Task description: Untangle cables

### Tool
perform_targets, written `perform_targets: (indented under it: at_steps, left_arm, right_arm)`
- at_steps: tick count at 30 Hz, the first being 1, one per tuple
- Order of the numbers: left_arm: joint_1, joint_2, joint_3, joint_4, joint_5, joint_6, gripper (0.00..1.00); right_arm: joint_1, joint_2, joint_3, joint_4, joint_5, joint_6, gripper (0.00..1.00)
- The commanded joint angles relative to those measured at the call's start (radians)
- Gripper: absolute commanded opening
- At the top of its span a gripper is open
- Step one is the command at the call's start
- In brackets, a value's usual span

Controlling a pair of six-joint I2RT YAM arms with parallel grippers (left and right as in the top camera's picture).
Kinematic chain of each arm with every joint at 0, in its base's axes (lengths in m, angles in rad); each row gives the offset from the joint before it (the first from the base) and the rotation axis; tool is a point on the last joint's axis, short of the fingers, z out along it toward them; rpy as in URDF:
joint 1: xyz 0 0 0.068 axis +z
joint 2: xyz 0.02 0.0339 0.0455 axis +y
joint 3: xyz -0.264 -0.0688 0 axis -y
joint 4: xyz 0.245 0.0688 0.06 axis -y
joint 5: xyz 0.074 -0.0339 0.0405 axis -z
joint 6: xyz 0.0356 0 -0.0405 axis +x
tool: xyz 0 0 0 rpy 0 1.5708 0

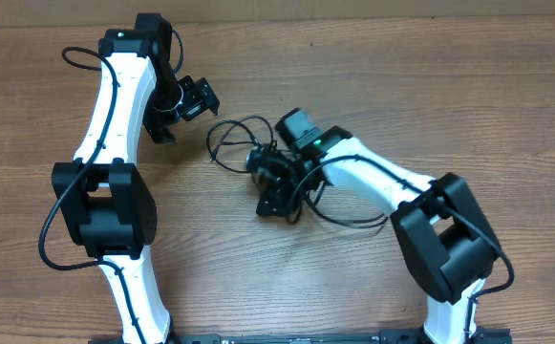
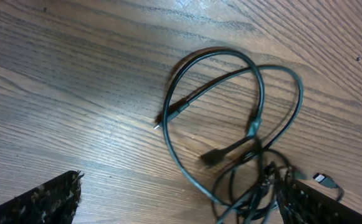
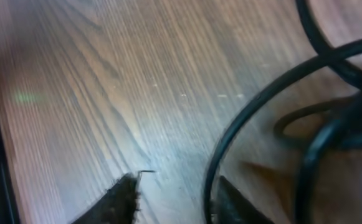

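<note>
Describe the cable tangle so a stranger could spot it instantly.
Find the middle of the wooden table, between the left arm and right arm. Thin black cables loop there at the right end effector, lying loose, unlike the thicker cords fixed along the arms.

We look straight down on the table (image 1: 373, 86) in the overhead view, from far enough to take in the left arm (image 1: 115, 96) and the right arm (image 1: 382, 182) whole, their bases at the lower edge. Our left wrist view slants down from close above the wood, with the fingers (image 2: 43, 199) of the left gripper (image 2: 179, 180) in its lower corners. Our right wrist view sits nearest of all and is blurred, with the fingers (image 3: 115, 199) of the right gripper (image 3: 177, 180) at its bottom edge. All three views share the cables (image 1: 255, 153).
</note>
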Motion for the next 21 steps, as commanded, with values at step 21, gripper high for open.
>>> perform_targets:
  at_steps: [21]
  left_arm:
    - [-0.016,0.003,0.021,0.035,0.425,0.472,1.0]
  right_arm:
    - [-0.285,0.001,0.509,-0.275,-0.435,0.322,0.04]
